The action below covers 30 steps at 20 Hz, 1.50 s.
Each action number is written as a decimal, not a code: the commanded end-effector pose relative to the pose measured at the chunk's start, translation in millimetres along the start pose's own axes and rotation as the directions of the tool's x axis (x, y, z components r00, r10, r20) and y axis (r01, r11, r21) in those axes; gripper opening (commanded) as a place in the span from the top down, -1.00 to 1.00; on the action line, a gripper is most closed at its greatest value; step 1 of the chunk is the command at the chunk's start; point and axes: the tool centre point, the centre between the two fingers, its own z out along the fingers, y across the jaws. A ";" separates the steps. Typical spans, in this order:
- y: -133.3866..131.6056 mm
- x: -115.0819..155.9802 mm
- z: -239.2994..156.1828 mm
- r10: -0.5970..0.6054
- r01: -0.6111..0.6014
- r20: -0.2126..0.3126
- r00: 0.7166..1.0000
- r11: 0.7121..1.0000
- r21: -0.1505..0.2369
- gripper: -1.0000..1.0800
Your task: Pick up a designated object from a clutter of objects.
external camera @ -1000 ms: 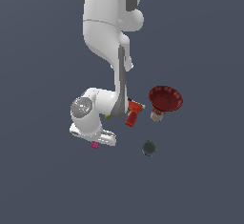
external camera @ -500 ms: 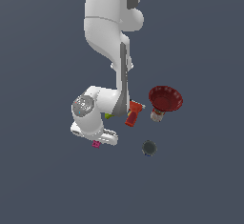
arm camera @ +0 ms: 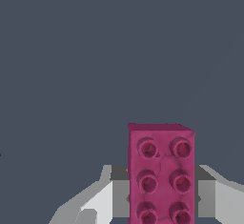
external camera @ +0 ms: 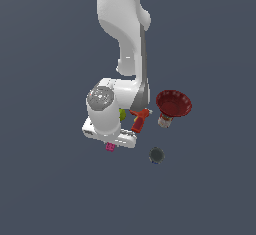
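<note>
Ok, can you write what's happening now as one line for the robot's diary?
phase: grasp | claw: astride pink brick, grip unconfirmed | drill, bowl: untouched

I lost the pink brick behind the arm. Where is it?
In the exterior view the brick peeks out under the arm's white hand, left of the dark disc. The wrist view shows it between the claw fingers.

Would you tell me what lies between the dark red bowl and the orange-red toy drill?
In the exterior view, a small can sits between the dark red bowl and the orange-red toy drill, just below the bowl's rim.
</note>
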 end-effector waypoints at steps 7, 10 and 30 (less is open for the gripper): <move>-67.5 -10.7 -84.6 0.000 0.000 -0.001 1.000 1.000 -0.001 1.00; -91.5 -14.2 -114.7 0.000 0.000 -0.002 1.000 1.000 -0.001 1.00; -222.6 -27.2 -275.8 0.000 0.000 -0.001 1.000 1.000 0.000 1.00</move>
